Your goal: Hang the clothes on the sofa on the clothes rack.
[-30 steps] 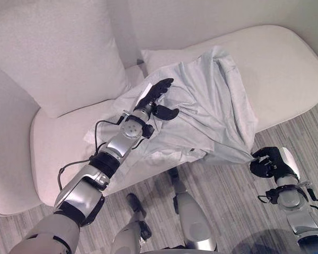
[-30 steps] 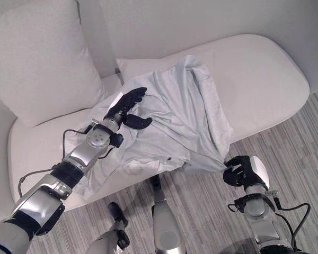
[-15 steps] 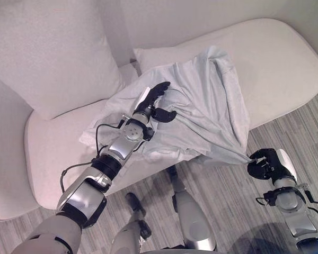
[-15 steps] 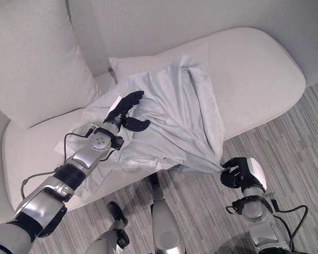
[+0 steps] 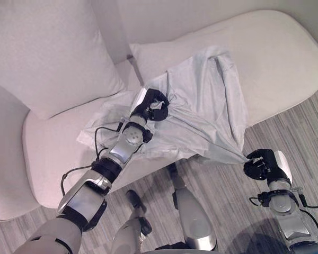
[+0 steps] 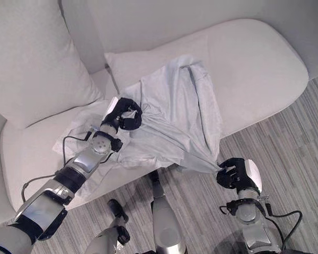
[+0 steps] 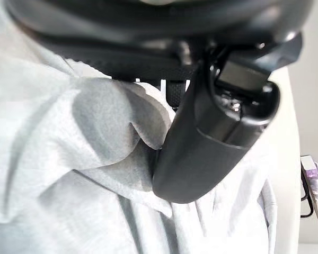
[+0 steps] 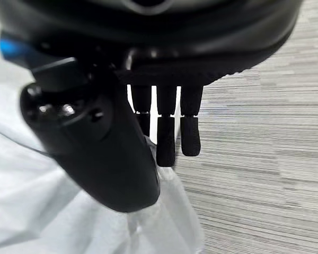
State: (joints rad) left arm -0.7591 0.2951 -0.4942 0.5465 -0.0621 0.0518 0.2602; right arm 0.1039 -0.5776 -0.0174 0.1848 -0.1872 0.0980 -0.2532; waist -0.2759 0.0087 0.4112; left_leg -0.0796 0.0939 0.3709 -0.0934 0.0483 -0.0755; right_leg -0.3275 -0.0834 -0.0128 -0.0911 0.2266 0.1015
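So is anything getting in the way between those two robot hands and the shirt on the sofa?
Nothing visible does. The left hand is curled into the middle of the light grey shirt, and the right hand pinches its corner off the edge of the sofa.

One large cushion (image 5: 53, 53) and a smaller pillow (image 6: 148, 61) beside it, above a striped grey floor (image 6: 286, 132).

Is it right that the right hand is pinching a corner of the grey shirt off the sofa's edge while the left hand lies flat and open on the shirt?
Not quite. The left hand is not flat and open: in the left eye view its fingers are curled into a bunch of the grey shirt on the sofa. The rest holds: the right hand pinches a corner of the shirt off the sofa's edge.
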